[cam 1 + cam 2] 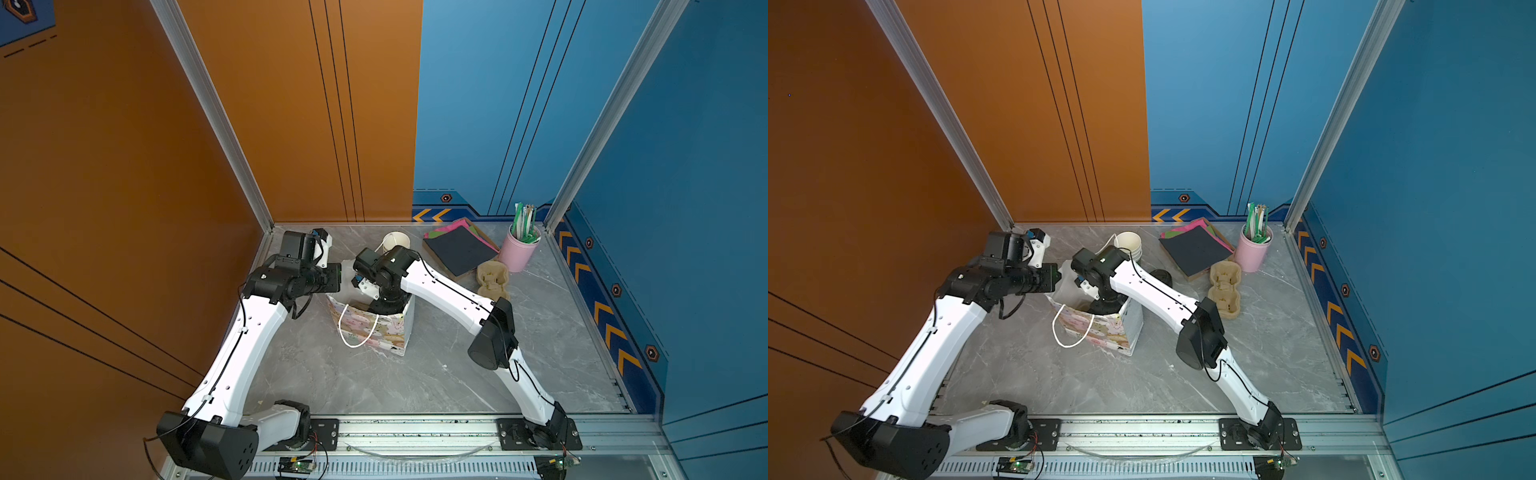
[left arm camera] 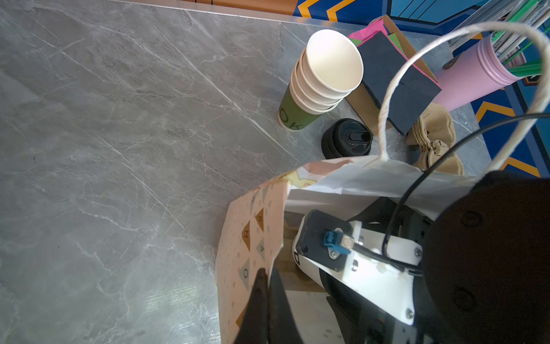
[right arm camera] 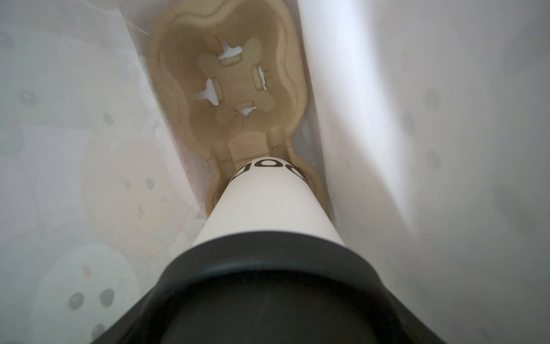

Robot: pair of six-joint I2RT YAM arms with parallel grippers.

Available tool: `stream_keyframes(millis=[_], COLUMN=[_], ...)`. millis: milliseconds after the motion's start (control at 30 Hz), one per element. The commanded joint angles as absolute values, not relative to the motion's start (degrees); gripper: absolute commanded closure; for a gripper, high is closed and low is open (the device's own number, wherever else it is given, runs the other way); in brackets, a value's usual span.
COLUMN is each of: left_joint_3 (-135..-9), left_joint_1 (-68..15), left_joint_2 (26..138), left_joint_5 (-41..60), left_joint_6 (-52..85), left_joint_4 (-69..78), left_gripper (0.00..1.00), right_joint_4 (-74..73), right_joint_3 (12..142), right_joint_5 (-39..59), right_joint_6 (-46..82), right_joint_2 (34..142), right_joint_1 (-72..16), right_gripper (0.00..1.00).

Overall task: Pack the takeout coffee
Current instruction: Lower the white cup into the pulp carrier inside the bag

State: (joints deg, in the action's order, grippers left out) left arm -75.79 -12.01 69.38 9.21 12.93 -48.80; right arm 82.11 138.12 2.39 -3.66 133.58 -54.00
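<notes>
Filling the near edge of the right wrist view, the takeout coffee, a small white paper cup under a round black plastic sip lid, is pointing base-first down into the bag. Its foot is touching or sitting in the nearer socket of the tan moulded-pulp cup carrier lying on the bag's floor, and the farther socket is showing empty.

Working down by size, the grey marble tabletop is carrying everything. The pastel cartoon-printed paper gift bag with white rope handles is standing upright near its middle. Your right gripper is sunk into the bag's mouth. Its jaws are clamping the lid. Your left gripper is pressed together, pinching the bag's side wall.

You are, as I judge it, seating the cup. Next you are needing to confirm it is standing upright in the socket and let go. Then lift the right arm straight out, free of the wall and rope handle, with the left holding the mouth wide.
</notes>
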Motion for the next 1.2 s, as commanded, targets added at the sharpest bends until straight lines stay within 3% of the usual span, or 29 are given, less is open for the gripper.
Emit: stream_keyframes(millis=[0, 1167], left_joint_3=[-75.23, -74.71], left_joint_1=[-11.51, -11.45], left_joint_2=[69.6, 69.51], left_joint_5=[9.7, 9.77], left_joint_6=[11.61, 11.87], left_joint_4=[-48.25, -48.32], left_gripper=[1.0, 1.0], right_joint_4=[84.53, 84.49], right_joint_3=[136.75, 137.1], right_joint_5=[0.12, 0.77], right_joint_6=[-4.48, -4.31], right_joint_2=[136.38, 134.45], right_joint_1=[-53.69, -53.69], right_gripper=[0.13, 0.09])
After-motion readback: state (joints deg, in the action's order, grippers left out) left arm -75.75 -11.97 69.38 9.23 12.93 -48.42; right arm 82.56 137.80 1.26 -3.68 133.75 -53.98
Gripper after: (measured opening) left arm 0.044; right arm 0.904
